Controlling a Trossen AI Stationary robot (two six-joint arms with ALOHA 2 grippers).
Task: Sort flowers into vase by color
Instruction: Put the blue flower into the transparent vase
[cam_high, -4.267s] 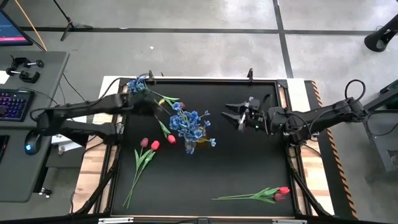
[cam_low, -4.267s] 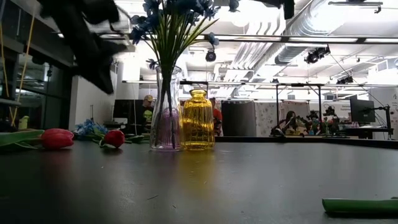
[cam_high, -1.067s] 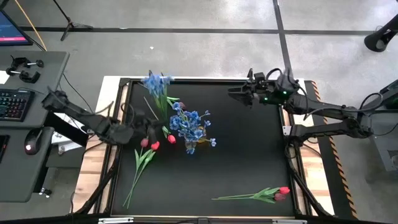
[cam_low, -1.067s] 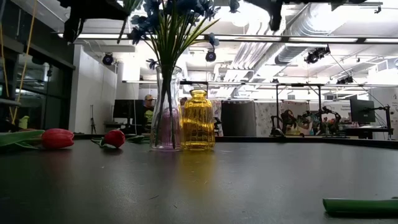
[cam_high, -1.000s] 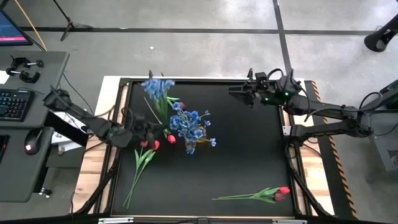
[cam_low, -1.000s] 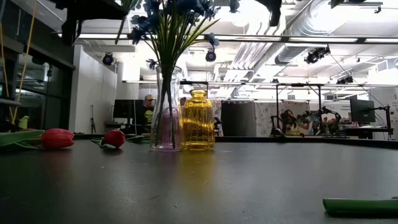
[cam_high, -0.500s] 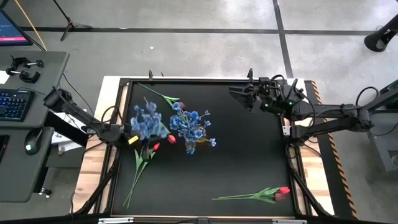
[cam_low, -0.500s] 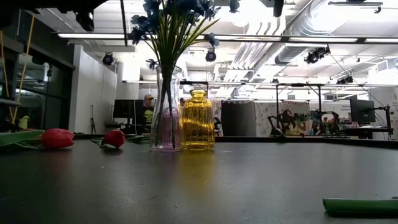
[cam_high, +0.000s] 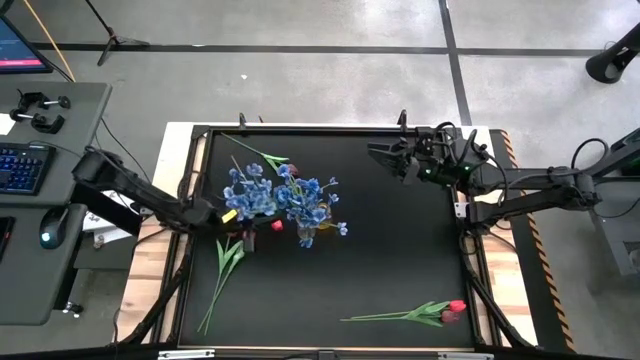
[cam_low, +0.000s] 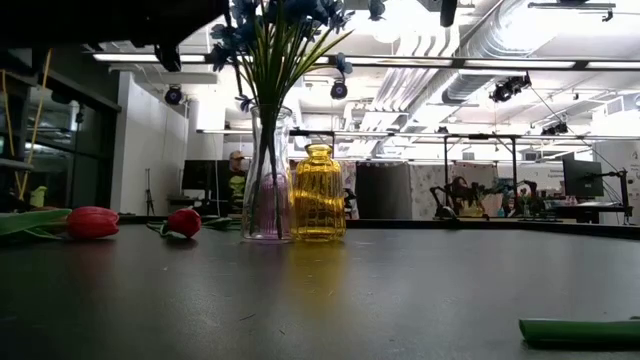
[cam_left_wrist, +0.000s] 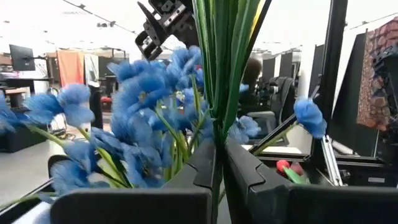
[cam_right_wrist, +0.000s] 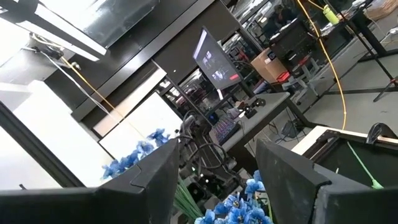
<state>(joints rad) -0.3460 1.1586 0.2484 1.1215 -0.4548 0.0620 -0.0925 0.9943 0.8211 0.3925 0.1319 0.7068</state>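
My left gripper (cam_high: 222, 214) is shut on a bunch of small blue blossoms (cam_high: 248, 196), raised just left of the clear vase (cam_low: 265, 185). That vase holds more blue blossoms (cam_high: 308, 200). A yellow vase (cam_low: 318, 192) stands beside it. Red tulips (cam_high: 276, 225) lie on the table beside and under the held bunch, and a long green stem (cam_high: 262, 156) lies behind it. Two more tulips (cam_high: 447, 311) lie near the table's near right corner. My right gripper (cam_high: 383, 158) hovers open above the far right of the table. My left gripper pinches the green stems (cam_left_wrist: 219, 134) of the blue bunch between its two shut fingers (cam_left_wrist: 202, 165). The fingers lie across the stems. The bunch is lifted clear of the table, its blossoms (cam_left_wrist: 146, 93) spreading beside the fingers on the vase's side.
The table is a black mat inside a raised frame (cam_high: 195, 170). A desk with a keyboard (cam_high: 22, 165) stands to its left. People and equipment show in the room beyond the far edge. Bare mat lies between the vases and the right arm.
My left gripper has picked up and swung the blue bunch. Its blossoms have moved from near the table's far left edge toward the near side and then right. They now sit close beside the vase's blossoms. My right gripper has shifted slightly.
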